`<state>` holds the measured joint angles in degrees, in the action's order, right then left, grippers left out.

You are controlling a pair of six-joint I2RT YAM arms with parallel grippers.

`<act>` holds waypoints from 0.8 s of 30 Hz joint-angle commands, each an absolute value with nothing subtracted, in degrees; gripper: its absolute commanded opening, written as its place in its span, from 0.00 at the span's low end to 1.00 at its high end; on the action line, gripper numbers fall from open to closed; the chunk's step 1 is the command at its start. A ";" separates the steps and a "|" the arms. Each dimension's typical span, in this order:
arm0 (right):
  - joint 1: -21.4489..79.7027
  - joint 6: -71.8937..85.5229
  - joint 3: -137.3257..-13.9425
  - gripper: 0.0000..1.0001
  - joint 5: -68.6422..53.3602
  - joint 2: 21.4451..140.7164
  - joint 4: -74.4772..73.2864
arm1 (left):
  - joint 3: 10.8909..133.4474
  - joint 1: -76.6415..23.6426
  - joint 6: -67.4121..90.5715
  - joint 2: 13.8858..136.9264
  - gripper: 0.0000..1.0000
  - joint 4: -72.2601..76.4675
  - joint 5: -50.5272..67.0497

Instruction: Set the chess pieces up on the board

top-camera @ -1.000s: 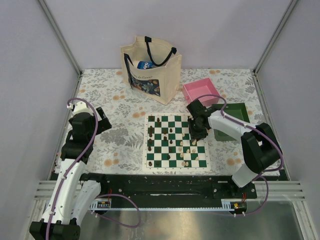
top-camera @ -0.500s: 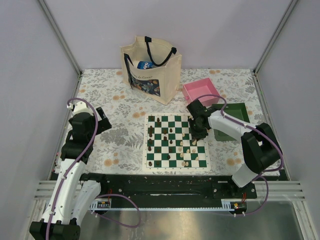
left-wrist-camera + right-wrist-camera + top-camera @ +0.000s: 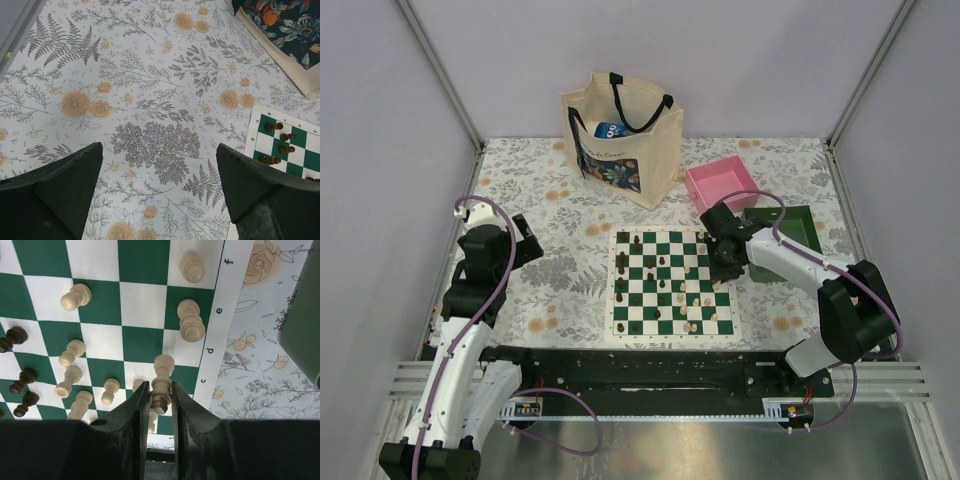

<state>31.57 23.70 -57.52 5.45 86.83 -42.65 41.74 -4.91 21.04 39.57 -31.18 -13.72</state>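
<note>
The green-and-white board [image 3: 670, 334] lies mid-table with dark and cream chess pieces [image 3: 660, 275] scattered over it. My right gripper [image 3: 726, 262] hovers over the board's right edge, shut on a cream piece [image 3: 163, 382]. That piece is pinched between the two black fingers [image 3: 131, 415], and its grey underside shows. Other cream pieces [image 3: 191, 326] stand on nearby squares, and dark ones [image 3: 24, 380] stand further left. My left gripper [image 3: 520, 245] is open over the floral cloth, left of the board. Nothing is between its fingers [image 3: 60, 190]. Dark pieces [image 3: 280, 137] show at the board's corner.
A cream tote bag [image 3: 620, 135] stands at the back. A pink tray [image 3: 723, 185] sits behind the board's back right corner and a green tray [image 3: 790, 235] right of the board, and the green tray's edge [image 3: 300, 315] is close to my right gripper. Floral cloth [image 3: 150, 100] covers the table.
My right gripper has closed on the cream piece and shifted a little to the right, towards the board's edge. The left arm has not moved.
</note>
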 commanded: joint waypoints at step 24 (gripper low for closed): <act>27.42 24.17 -53.70 0.32 4.48 88.24 -38.06 | 42.80 -4.31 21.44 40.25 0.99 -29.27 -12.74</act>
<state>27.79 24.23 -54.39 5.02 87.39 -39.64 41.74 -4.75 21.04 40.01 -31.18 -13.65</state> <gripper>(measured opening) 0.307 0.988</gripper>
